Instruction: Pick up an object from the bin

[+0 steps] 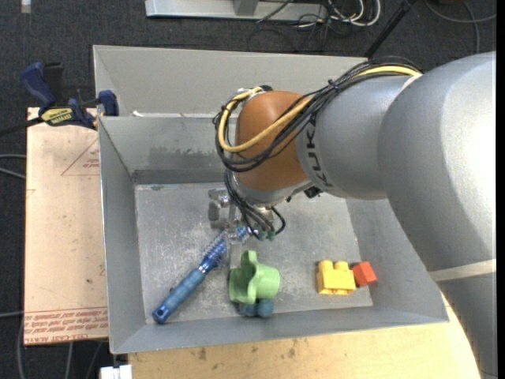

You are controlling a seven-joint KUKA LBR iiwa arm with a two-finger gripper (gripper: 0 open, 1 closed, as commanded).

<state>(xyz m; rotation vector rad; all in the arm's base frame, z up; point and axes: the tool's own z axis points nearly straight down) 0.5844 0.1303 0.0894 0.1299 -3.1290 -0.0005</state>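
Note:
My gripper [229,226] hangs below the arm's orange cover, over the middle of the bin floor. Its tips stand just above the upper end of a blue brush-like stick [192,282], which lies slanted from the bin's centre down toward the front left corner. Right beside the gripper, toward the front, sits a light green plastic piece [253,281] with a small blue-grey thing [257,309] partly under its front edge. Whether anything is between the fingers is hidden by the wrist.
A yellow toy block [334,277] with an orange-red block [364,273] attached to its right lies at the front right of the bin. The thick grey arm covers the bin's right side and back right.

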